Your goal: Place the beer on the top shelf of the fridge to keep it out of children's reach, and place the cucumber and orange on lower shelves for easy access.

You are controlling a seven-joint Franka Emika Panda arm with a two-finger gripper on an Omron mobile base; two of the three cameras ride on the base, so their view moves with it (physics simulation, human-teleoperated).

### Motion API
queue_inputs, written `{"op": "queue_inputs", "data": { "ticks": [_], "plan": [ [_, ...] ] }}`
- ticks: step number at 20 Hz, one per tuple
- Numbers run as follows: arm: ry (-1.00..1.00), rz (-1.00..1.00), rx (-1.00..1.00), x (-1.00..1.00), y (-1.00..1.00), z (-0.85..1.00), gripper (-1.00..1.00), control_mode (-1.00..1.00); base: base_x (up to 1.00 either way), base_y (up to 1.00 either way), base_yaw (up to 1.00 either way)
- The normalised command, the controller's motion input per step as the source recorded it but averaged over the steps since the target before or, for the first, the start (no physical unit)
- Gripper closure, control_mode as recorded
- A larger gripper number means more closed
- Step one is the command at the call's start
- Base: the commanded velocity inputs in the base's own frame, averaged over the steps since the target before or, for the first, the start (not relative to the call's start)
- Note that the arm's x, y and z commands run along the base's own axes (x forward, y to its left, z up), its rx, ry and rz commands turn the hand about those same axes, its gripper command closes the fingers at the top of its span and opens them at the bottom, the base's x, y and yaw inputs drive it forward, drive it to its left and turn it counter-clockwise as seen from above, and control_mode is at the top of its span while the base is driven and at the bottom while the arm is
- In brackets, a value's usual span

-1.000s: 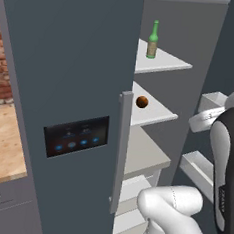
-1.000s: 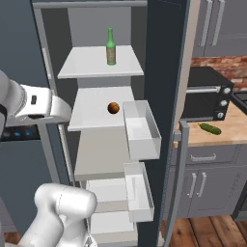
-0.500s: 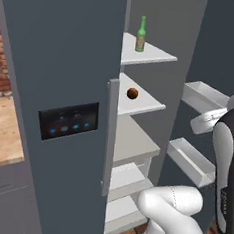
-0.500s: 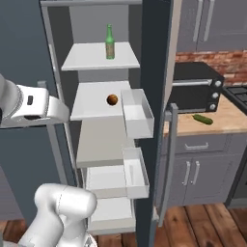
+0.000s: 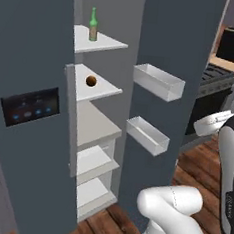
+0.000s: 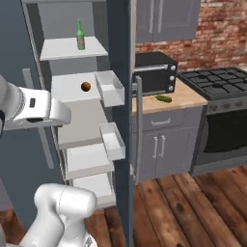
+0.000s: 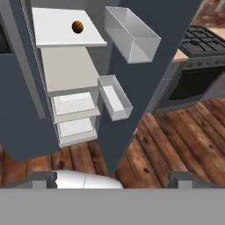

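Beer upright on top shelf; orange one shelf lower. Cucumber on bench beside oven. Gripper state: open. Risk: clipping open fridge door swinging toward bench.

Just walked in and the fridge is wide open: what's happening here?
A robot arm is in front of the open fridge. The beer already stands on the top shelf, and the orange sits on the shelf just below. The cucumber is not put away yet: it lies on the wooden counter beside the black oven, right of the open fridge door. The arm is touching none of these things right now, and its pincer is open.
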Motion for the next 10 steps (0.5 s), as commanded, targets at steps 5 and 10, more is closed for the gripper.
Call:
{"op": "queue_inputs", "data": {
  "ticks": [5, 10],
  "plan": [
    [0.0, 0.0, 0.0, 0.0, 0.0, 0.0, -1.0, 1.0, -0.36, 0.0, -0.56],
    [0.0, 0.0, 0.0, 0.0, 0.0, 0.0, -1.0, 1.0, -0.06, -0.19, -0.59]
  ]
}}
